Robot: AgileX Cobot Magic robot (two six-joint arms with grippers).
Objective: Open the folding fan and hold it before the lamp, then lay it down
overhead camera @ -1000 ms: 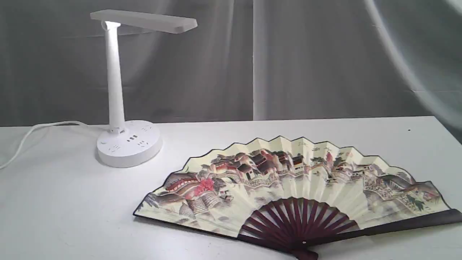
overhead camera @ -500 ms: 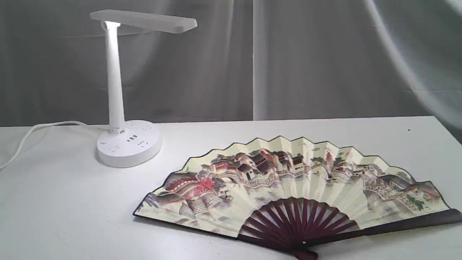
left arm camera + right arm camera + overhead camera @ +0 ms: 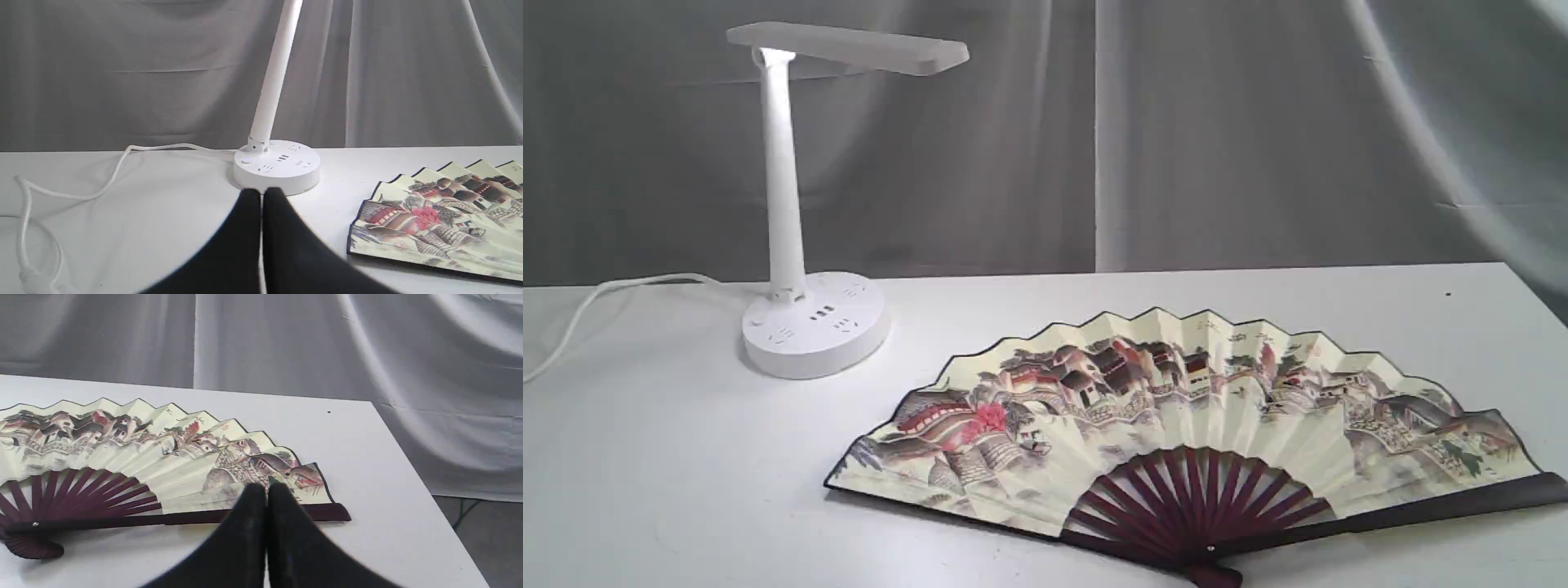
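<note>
White table (image 3: 645,490), L tool (image 3: 261,192) closed, empty, R tool (image 3: 266,486) same

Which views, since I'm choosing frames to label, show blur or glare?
Exterior view: the folding fan is sharp, faintly shadowed at its near edge; the lamp has a washed-out bright patch atop its stem. Left wrist view: the left tool is a soft-edged black mass near the lens, lamp base crisp. Right wrist view: the right tool likewise soft, fan painting clear.
</note>
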